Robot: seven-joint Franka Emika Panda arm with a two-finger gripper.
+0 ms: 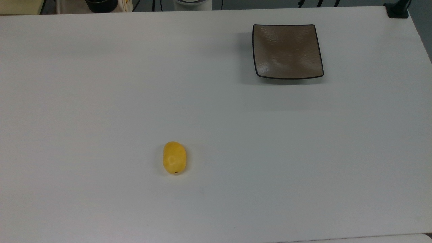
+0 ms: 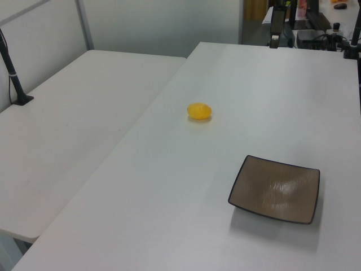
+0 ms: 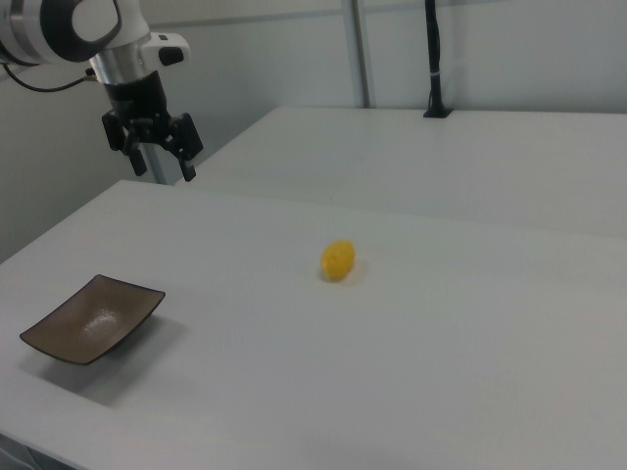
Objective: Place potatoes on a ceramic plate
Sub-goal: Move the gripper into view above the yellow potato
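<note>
A small bright yellow potato (image 1: 174,158) (image 2: 199,111) (image 3: 337,259) lies alone on the white table. The square brownish-grey ceramic plate (image 1: 287,50) (image 2: 276,189) (image 3: 93,318) sits with nothing on it, well apart from the potato, toward the top view's upper right. In the right view my gripper (image 3: 162,166) hangs open and holding nothing, high above the table's far left corner. It is above and behind the plate and far from the potato.
A second white table (image 2: 67,113) adjoins this one, with a black clamped pole (image 2: 14,73) (image 3: 434,59) on it. A black clamp (image 1: 397,10) grips the table corner at the top view's upper right. Dark containers (image 1: 101,5) stand beyond the far edge.
</note>
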